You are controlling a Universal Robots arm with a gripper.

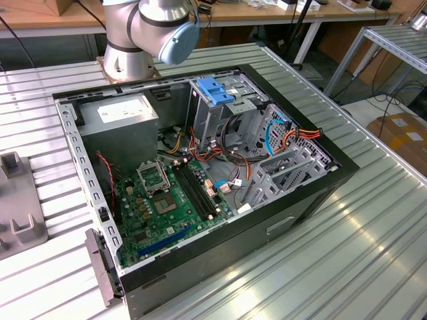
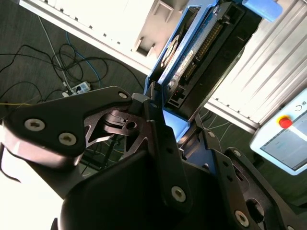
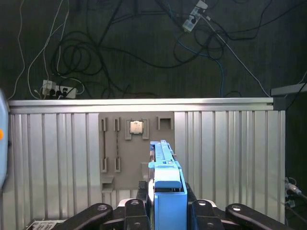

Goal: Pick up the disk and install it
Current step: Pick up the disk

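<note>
Disk point(image 3: 165, 165): held on edge in the tool point(image 3: 168, 203), whose fingers point(image 3: 144, 194) are clamped against its two flat faces. In the first wrist view its blue rail faces the camera. In the second wrist view its black body and connector edge project from the tool at a tilt. It appears to be clear of the counter point(image 3: 230, 158), with a grey fixture plate point(image 3: 110, 143) lying beyond it.

Risks, as judged:
- The grip looks to sit at one end of the disk. The long free end could pivot or slip if it strikes anything.
- In the exterior view, the open computer case point(image 1: 320, 200) has red and blue cables point(image 1: 283, 133) draped by the metal cage on its right side. These could snag a rail or be pinched.
- Tilted entry would likely jam the rails against the cage walls.
- A disk dropped over the case could land on the exposed motherboard point(image 1: 167, 200).

Surface: ribbed metal counter carrying the case. A grey moulded tray point(image 1: 20, 213) sits at the exterior view's left. The arm point(image 1: 147, 30) rises at the far side.

Room: dark floor with loose cables point(image 3: 96, 52) and a power strip point(image 3: 55, 88). Wooden benches point(image 1: 40, 13) stand in the far background. A control pendant with a red button point(image 2: 285, 122) is nearby.
</note>
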